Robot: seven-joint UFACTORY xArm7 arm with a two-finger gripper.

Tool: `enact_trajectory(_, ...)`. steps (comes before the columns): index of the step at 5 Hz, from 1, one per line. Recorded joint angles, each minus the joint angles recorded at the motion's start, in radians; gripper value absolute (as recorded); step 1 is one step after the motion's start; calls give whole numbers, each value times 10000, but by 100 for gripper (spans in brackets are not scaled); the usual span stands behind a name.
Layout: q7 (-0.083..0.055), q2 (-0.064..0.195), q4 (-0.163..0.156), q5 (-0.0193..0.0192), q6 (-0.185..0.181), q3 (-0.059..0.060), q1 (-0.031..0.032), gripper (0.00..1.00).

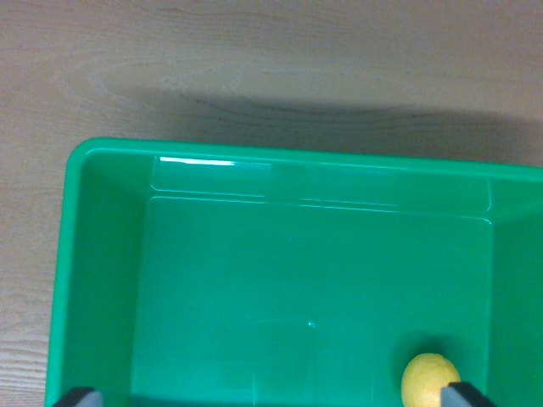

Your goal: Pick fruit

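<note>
Inside one green bin [102, 254] lies one lemon [427, 379], perhaps.

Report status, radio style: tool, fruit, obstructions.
Tool open, empty, tips at bottom edge. Yellow fruit inside green bin, lower right, beside the right fingertip. Nothing else in the bin.

bin [102, 254] on wooden table [254, 59], lemon [428, 380] inside at the wrist view's lower right

Soft even light — slight blur; glare streak on bin [110, 220] rim, shadow behind.
</note>
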Motion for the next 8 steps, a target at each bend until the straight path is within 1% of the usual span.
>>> enact_trajectory(3,0,4,-7,-1,-8,-1,-1,0)
enact_trajectory(4,4,33,-70,-14,-79,-16,-14,0)
enact_trajectory(5,4,33,-70,-14,-79,-16,-14,0)
enact_trajectory(6,10,87,-189,-39,-213,-44,-39,0)
enact_trajectory(7,10,87,-189,-39,-213,-44,-39,0)
enact_trajectory(8,20,175,-381,-79,-428,-90,-79,0)
